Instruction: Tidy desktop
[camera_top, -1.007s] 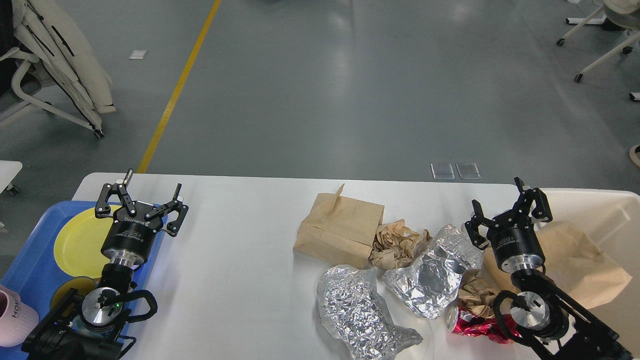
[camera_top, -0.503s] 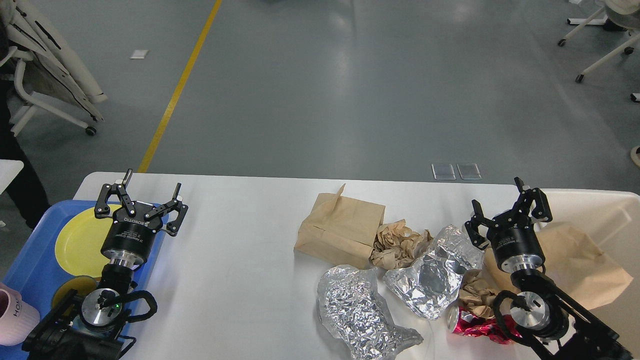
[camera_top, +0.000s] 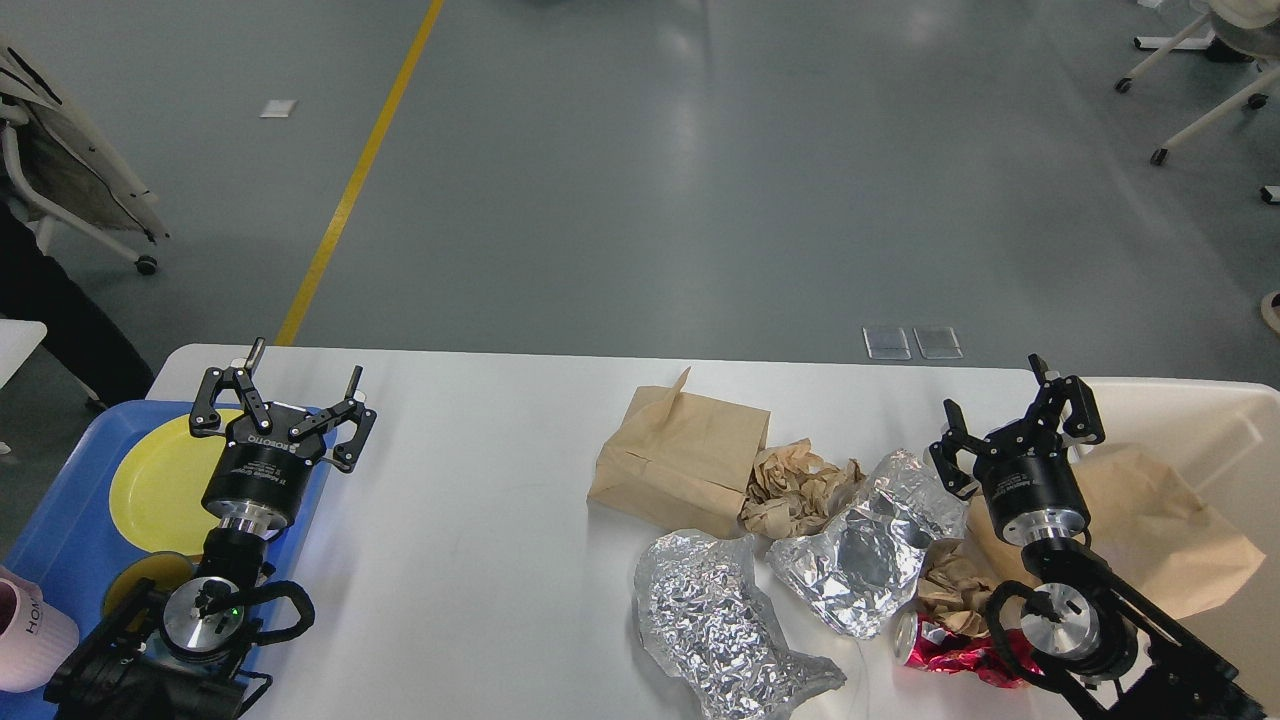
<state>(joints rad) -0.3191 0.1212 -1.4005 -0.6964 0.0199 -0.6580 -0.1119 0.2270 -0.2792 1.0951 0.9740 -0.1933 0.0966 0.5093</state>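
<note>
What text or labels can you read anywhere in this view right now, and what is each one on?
"ROBOTIQ": white lettering on the left gripper body, as best it reads.
"HOM": partial letters on the pink cup, cut off by the frame edge.
Small print under the left gripper's brand: too small to read.
White label on the right gripper body: too small to read.
Crushed red can: no print legible.

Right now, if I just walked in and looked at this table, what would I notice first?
Probably the shiny crumpled foil near the front edge of the white desktop, with a second foil piece to its right. Behind them sits a brown paper bag beside a crumpled paper wad. Far left, a yellow plate lies on a blue tray.
</note>
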